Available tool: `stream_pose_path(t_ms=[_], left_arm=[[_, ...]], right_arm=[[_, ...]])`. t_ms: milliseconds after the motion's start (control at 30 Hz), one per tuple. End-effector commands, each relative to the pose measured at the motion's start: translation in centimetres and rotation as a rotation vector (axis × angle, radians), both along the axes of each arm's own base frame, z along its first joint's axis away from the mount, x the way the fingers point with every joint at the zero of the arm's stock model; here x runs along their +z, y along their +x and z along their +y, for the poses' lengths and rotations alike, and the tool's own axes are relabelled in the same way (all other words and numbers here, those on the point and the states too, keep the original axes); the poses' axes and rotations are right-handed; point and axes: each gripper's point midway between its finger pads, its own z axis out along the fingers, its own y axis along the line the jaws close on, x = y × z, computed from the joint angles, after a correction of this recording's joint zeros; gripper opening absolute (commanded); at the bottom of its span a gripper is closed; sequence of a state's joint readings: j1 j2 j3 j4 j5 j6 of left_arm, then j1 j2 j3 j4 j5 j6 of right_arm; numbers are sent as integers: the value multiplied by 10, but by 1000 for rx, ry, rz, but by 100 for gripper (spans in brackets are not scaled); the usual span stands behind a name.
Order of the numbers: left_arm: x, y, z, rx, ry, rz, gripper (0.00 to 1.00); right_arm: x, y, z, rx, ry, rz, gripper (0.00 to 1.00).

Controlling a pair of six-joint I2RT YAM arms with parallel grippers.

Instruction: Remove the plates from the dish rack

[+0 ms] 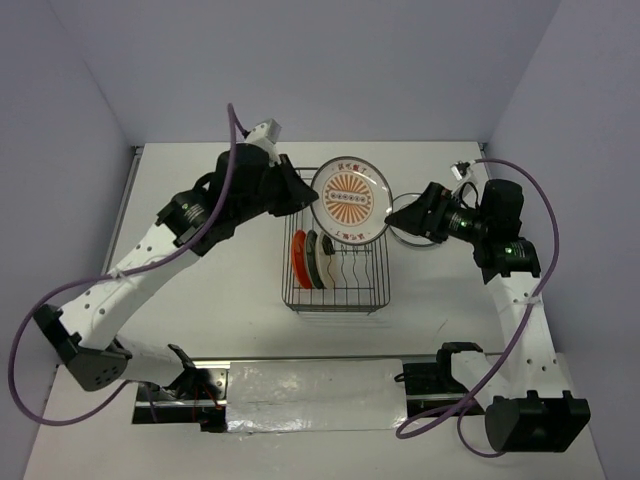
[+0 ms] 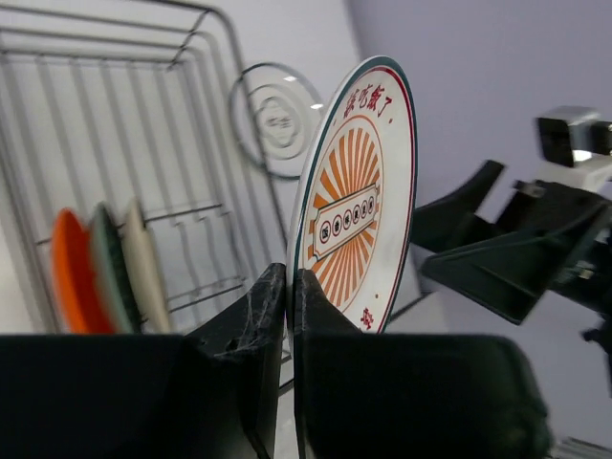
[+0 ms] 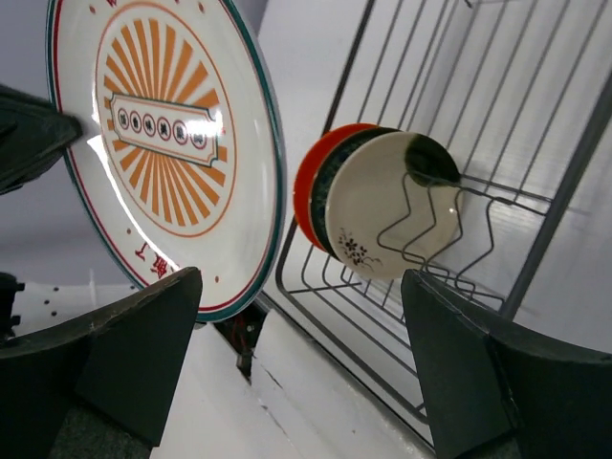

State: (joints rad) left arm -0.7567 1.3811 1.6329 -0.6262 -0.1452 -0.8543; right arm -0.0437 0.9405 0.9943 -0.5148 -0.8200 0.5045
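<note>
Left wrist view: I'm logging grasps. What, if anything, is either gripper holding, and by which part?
The left gripper pinches the orange-patterned plate by its rim; the right gripper is open, holding nothing.

White table (image 1: 200,320) carries the dish rack (image 1: 350,285); a grey-ringed plate (image 2: 277,120) lies flat just right of it.

A sunburst plate (image 2: 359,201) is held upright, pinched at its lower rim by the left end effector (image 2: 290,287). An orange plate (image 2: 72,273), a dark plate (image 2: 108,273) and a cream plate (image 2: 145,268) are stood in the dish rack (image 2: 115,115) behind. The right end effector (image 2: 426,244) is seen spread open beside the held plate.
</note>
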Motion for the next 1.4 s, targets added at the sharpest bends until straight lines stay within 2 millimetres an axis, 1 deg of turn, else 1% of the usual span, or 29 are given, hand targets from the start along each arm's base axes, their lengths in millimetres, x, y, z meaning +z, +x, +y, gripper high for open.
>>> stream_pose_path(t_ms=[0, 67, 100, 133, 200, 233, 267, 400, 433, 467, 500, 567, 600, 633, 667, 700, 733, 767, 800, 833, 867, 967, 1067, 1133, 1167, 1200, 1267, 1300, 1367], left_arm=[[70, 1, -30, -145, -336, -195, 0], [75, 0, -27, -164, -388, -200, 0], [67, -4, -31, -203, -400, -176, 0], [74, -5, -32, -223, -433, -198, 0], [64, -6, -35, -254, -453, -158, 0], [66, -6, -37, -269, -466, -169, 0], [64, -5, -39, -277, -472, -162, 0], [44, -2, -39, -259, -425, -104, 0], [34, 0, -36, -240, -390, -85, 0], [30, 1, -36, -232, -374, -77, 0], [31, 2, -34, -227, -362, -77, 5], [24, 6, -28, -187, -295, -56, 26], [21, 9, -23, -164, -262, -48, 62], [13, 19, -15, -105, -199, -44, 77], [9, 17, -4, -64, -136, 1, 91], [5, 18, 4, -33, -91, 15, 100], [-3, 24, 16, 26, -22, 21, 99], [5, 25, 24, 53, 1, 14, 100], [-6, 19, 35, 69, 65, 52, 100], [-1, 18, 43, 82, 100, 33, 100], [-6, 13, 49, 82, 133, 47, 100], [1, 3, 64, 71, 179, 7, 99], [0, -8, 83, 73, 257, -7, 99], [-3, -12, 90, 71, 286, -3, 100], [-5, -13, 92, 68, 298, 3, 100], [-8, -15, 92, 53, 312, 10, 100], [-16, -19, 92, 31, 332, 33, 99], [-19, -21, 93, 17, 345, 43, 99], [-22, -23, 94, 7, 359, 48, 99]], right_arm=[[34, -9, 12, 95, 49, -139, 92], [39, -10, 13, 101, 65, -154, 92], [39, -11, 14, 105, 74, -153, 92], [42, -11, 15, 108, 86, -159, 91], [45, -16, 19, 124, 125, -152, 85], [54, -16, 20, 139, 142, -191, 77], [52, -17, 21, 142, 159, -183, 61], [63, -13, 19, 104, 185, -203, 31], [64, -7, 14, 50, 174, -205, 0], [64, -4, 10, 17, 166, -202, 0], [63, 0, 3, -22, 161, -191, 0], [61, 9, -10, -103, 152, -177, 0], [52, 14, -24, -179, 141, -129, 0], [44, 20, -35, -244, 126, -86, 0], [41, 30, -54, -363, 89, -70, 0], [26, 32, -66, -427, 68, 3, 0], [17, 40, -83, -499, 54, 35, 0], [9, 46, -100, -583, 26, 57, 0], [-1, 49, -111, -632, 16, 92, 0], [-12, 53, -126, -686, 14, 117, 0], [-17, 62, -135, -713, 14, 108, 0], [-42, 78, -161, -788, 3, 135, 0], [-72, 94, -176, -804, -6, 203, 1], [-84, 103, -181, -791, -11, 220, 3], [-87, 109, -183, -783, -17, 215, 4], [-105, 115, -183, -763, -16, 266, 5], [-116, 124, -185, -733, -33, 290, 6], [-129, 131, -186, -714, -32, 329, 6], [-143, 134, -189, -701, -52, 360, 6]])
